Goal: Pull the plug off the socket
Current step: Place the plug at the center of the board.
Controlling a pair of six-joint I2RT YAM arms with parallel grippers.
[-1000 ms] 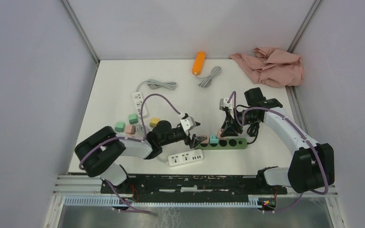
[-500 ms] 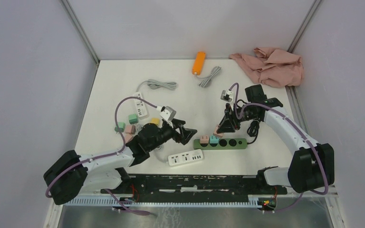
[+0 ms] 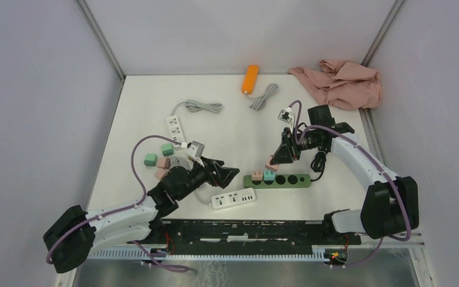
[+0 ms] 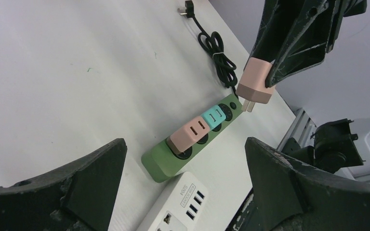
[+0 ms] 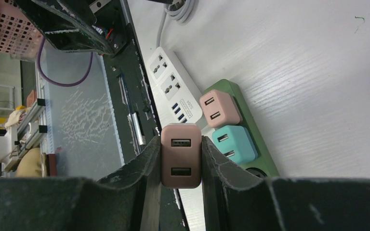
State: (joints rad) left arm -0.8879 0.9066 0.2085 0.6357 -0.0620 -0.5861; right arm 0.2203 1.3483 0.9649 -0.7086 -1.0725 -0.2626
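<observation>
left gripper (image 3: 230, 173) — jaws wide apart, empty, by white worktop's (image 3: 227, 101) near edge | long green power strip (image 3: 303, 179) right of it, pink cube charger (image 3: 257, 174) and teal cube charger (image 3: 268, 175) seated | right gripper (image 5: 181, 144) clamps dusty-pink square USB plug (image 4: 256, 89) — prongs out, just above strip

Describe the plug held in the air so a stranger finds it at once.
Find the green power strip near the front edge of the table. Above it the right gripper is shut on a pink plug. Unlike the second pink plug and the teal plug seated in the strip, it hangs free, prongs bare.
</observation>
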